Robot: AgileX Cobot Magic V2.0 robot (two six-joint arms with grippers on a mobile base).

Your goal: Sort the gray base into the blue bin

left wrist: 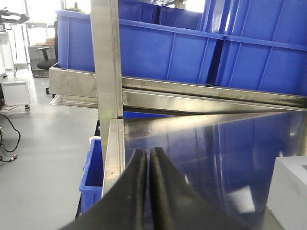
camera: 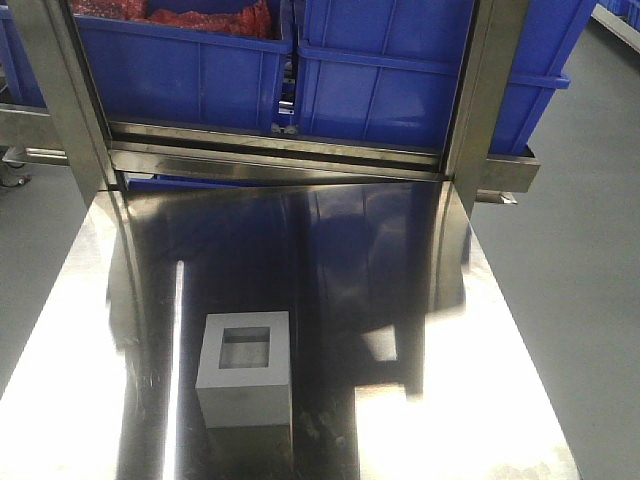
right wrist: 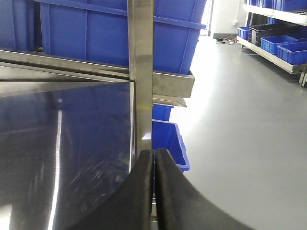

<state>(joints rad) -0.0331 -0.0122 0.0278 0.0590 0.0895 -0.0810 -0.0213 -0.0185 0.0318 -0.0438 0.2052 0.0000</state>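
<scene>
Front cam: hard glare streaks and washed-out patches on steel table, centre dark w/ blue reflections. Gray base sharp, evenly lit. Wrist cams: floor light gray, no glare, left gripper up close, slightly soft-focus.

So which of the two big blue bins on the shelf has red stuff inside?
The left blue bin in the front view: red stuff pokes above its rim. The right blue bin beside it shows no red from here.
</scene>
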